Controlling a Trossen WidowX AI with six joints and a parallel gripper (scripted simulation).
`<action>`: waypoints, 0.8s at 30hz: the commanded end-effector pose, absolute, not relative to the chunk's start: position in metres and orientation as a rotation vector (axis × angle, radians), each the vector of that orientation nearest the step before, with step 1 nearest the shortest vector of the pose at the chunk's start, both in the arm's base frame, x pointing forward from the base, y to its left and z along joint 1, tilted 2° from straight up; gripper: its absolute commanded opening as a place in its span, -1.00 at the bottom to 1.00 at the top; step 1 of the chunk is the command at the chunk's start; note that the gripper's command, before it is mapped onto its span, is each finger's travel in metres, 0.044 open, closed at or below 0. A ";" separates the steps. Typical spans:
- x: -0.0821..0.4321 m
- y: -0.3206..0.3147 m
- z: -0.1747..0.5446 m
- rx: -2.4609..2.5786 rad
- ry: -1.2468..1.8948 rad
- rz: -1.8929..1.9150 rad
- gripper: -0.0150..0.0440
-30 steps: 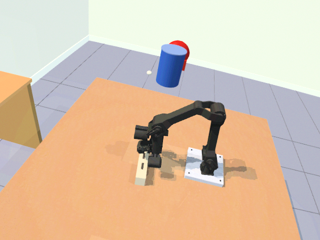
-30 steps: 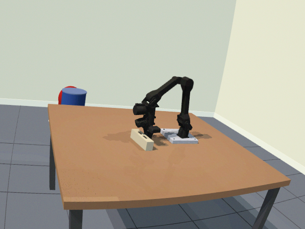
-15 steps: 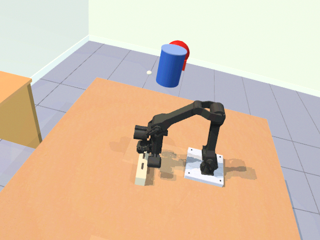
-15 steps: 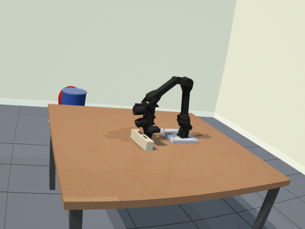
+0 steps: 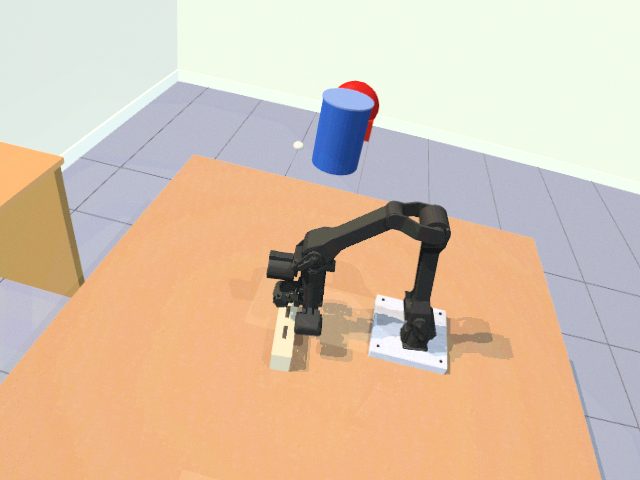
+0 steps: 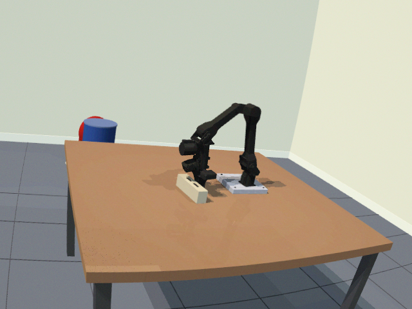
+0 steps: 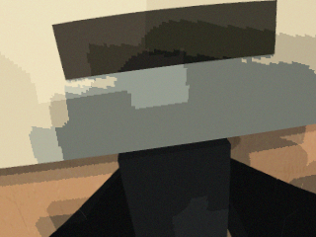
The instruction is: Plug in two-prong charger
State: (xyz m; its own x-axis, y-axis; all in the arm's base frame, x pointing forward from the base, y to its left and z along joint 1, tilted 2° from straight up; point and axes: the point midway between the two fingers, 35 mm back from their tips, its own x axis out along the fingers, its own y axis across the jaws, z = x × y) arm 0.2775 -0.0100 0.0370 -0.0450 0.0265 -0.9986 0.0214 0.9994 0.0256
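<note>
The cream power strip (image 5: 281, 351) (image 6: 188, 189) (image 7: 22, 109) lies on the table, with two dark outlets in its top. One outlet (image 7: 99, 54) fills the upper part of the wrist view. My gripper (image 5: 305, 311) (image 6: 201, 183) points down beside the strip, on its arm-base side, and is shut on the black charger. The charger (image 7: 175, 183) shows low in the wrist view, its front cut off by the strip's near edge. Both prongs are hidden there. The charger is beside the outlet, not over it. Whether it touches the strip cannot be told. The top and exterior views do not show it clearly.
The arm stands on a white base plate (image 5: 382, 343) (image 6: 249, 191) across from the strip. A blue cylinder (image 5: 341, 134) (image 6: 99, 132) and a red object (image 5: 369, 98) (image 6: 81, 131) are beyond the table's far edge. Another wooden table (image 5: 31, 222) is at the left.
</note>
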 end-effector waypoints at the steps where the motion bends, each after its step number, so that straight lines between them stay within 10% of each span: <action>1: 0.283 -0.010 0.039 0.041 1.602 0.003 -0.49; 24: 0.292 -0.010 0.041 0.041 1.601 0.003 -0.49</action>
State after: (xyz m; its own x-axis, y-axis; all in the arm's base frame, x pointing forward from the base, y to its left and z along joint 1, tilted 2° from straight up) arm 0.2800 -0.0101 0.0375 -0.0664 0.0277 -0.9974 0.0230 0.9994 0.0263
